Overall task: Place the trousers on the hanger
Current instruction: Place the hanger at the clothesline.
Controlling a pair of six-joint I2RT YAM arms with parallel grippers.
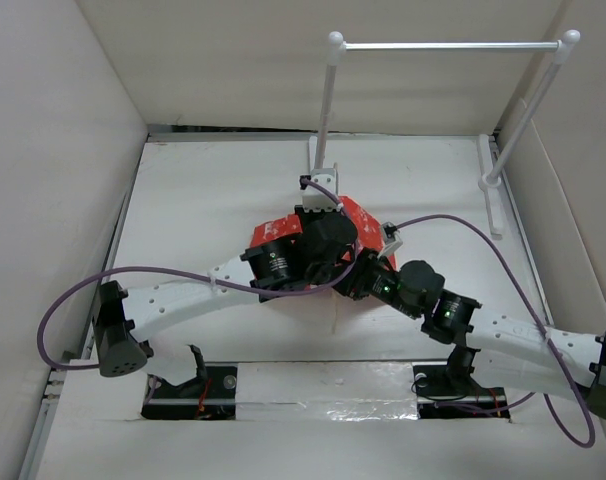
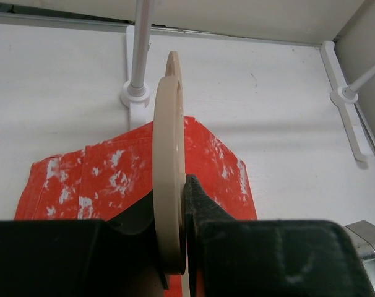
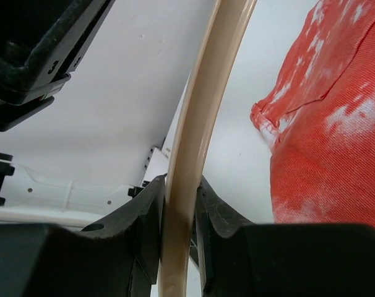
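The red-orange trousers (image 1: 354,213) with white blotches hang draped over the hanger above the middle of the white table, mostly hidden under both wrists in the top view. In the left wrist view they (image 2: 94,176) hang down on both sides of the hanger. My left gripper (image 2: 175,207) is shut on the pale beige hanger (image 2: 169,154), holding its curved hook part edge-on above the trousers. My right gripper (image 3: 180,192) is shut on a long arm of the hanger (image 3: 203,105), with the trousers (image 3: 336,142) just to the right. Both grippers (image 1: 323,245) (image 1: 361,276) are close together.
The white two-post rail rack (image 1: 453,45) stands at the back, its left post base (image 2: 136,94) just behind the trousers and its right base (image 2: 347,94) at the far right. White walls enclose the table. Purple cables loop along both arms.
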